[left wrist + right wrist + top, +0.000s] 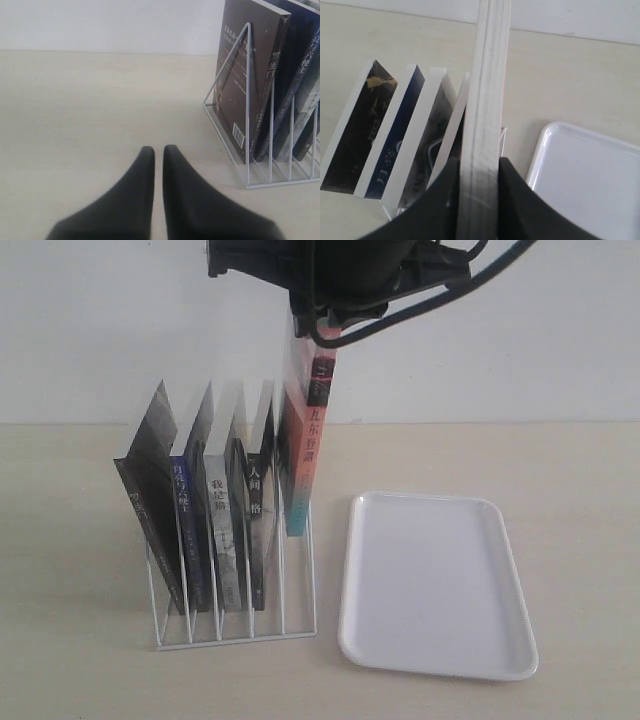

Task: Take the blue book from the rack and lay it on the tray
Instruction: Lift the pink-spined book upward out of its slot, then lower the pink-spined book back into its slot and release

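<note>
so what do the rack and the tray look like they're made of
The rack looks like thin metal wire with a white coating: slim straight rods, bent and joined at corners. The tray looks like white plastic, smooth and slightly glossy, with rounded corners and a low moulded rim. Looks alone leave both open.

A pale, wood-toned counter [80, 540] carries the white wire rack [236, 639] and, just beside it, the flat white tray [430, 580].
</note>
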`<action>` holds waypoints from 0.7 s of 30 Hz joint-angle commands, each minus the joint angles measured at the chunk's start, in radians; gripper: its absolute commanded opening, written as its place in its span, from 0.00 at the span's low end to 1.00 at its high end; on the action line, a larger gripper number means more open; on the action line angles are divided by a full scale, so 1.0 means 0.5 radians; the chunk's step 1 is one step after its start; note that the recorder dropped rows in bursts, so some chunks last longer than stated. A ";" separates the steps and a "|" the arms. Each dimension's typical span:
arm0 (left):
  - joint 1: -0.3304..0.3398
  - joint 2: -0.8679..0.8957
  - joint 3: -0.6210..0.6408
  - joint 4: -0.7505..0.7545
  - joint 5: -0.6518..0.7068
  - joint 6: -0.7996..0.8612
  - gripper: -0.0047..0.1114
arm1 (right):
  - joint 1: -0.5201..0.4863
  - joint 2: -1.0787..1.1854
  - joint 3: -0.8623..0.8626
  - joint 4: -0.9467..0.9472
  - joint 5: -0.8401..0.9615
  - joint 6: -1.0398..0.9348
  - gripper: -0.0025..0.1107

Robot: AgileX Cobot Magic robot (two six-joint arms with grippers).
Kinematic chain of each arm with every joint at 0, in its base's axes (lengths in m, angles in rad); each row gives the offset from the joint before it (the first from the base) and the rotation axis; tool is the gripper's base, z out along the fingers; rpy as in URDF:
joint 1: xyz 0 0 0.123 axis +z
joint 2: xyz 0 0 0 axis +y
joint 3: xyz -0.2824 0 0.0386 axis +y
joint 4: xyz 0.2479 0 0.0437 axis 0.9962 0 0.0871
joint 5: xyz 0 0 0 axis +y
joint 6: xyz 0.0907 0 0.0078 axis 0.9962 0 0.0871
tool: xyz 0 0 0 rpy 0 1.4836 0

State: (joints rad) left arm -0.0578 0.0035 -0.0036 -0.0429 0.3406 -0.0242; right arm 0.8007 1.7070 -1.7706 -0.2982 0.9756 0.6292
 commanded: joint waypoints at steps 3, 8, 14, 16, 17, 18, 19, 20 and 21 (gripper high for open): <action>0.008 -0.007 0.007 0.006 -0.001 -0.017 0.09 | 0.001 -0.068 -0.033 -0.054 -0.062 -0.009 0.03; 0.008 -0.007 0.007 0.006 -0.001 -0.017 0.09 | 0.001 -0.067 -0.033 -0.054 -0.066 -0.009 0.03; 0.008 -0.007 0.007 0.006 -0.001 -0.017 0.09 | 0.001 -0.067 -0.033 -0.054 -0.066 -0.005 0.03; 0.008 -0.007 0.007 0.006 -0.001 -0.017 0.09 | 0.001 -0.063 -0.033 -0.051 -0.066 -0.001 0.03; 0.008 -0.007 0.007 0.006 -0.001 -0.017 0.09 | 0.001 -0.058 -0.033 -0.050 -0.066 -0.001 0.03; 0.008 -0.007 0.007 0.006 -0.001 -0.017 0.09 | 0.001 -0.042 -0.033 -0.050 -0.066 -0.001 0.03; 0.008 -0.007 0.007 0.006 -0.001 -0.017 0.09 | 0.001 -0.041 -0.033 -0.041 -0.062 -0.001 0.03; 0.008 -0.007 0.007 0.006 -0.001 -0.017 0.09 | 0.001 -0.016 -0.033 -0.040 -0.058 -0.001 0.03; 0.008 -0.007 0.007 0.006 -0.001 -0.017 0.09 | 0.002 -0.003 -0.033 -0.040 -0.058 -0.001 0.03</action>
State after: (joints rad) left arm -0.0578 0.0035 -0.0036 -0.0429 0.3406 -0.0242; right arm 0.8007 1.6988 -1.7724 -0.2982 0.9781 0.6292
